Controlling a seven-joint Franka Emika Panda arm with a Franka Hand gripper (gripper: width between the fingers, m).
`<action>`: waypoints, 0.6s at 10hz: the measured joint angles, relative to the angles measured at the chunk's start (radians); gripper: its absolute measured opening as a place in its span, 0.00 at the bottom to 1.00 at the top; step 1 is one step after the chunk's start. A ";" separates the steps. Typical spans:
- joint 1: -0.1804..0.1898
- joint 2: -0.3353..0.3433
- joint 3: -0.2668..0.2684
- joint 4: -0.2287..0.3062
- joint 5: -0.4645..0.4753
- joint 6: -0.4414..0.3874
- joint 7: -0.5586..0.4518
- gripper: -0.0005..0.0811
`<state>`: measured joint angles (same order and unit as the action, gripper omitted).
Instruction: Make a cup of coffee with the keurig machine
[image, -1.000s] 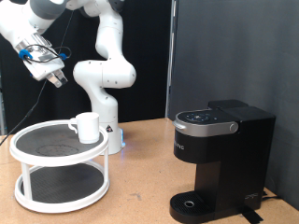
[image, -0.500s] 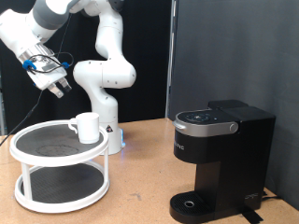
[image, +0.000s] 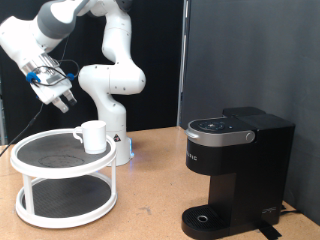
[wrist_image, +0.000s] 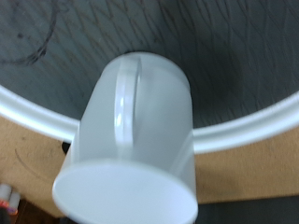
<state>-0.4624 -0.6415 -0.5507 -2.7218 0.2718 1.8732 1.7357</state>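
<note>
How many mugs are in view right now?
1. The plain white ceramic mug stands on the top tier of the white round two-tier stand, at the exterior view's left; the wrist view shows the same one.

**What the two views leave unclear**

In the exterior view the gripper (image: 60, 101) is small, but its fingers can be seen standing open. The keurig machine (image: 237, 170) has its base in view, right at the bottom edge, and its front lettering is too small to read. The cup (image: 92, 135) hides part of the white two-tier stand's (image: 30, 205) rim.

In the wrist view no fingers appear. The cup (wrist_image: 131, 140) is blurred, and the rim (wrist_image: 252, 126) is cut by the edges.
</note>
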 joint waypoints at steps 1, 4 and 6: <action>0.001 0.013 0.006 -0.023 -0.001 0.040 -0.013 0.91; 0.017 0.047 0.016 -0.083 0.002 0.147 -0.047 0.91; 0.038 0.063 0.016 -0.094 0.015 0.166 -0.058 0.91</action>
<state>-0.4247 -0.5783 -0.5349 -2.8160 0.2868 2.0388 1.6774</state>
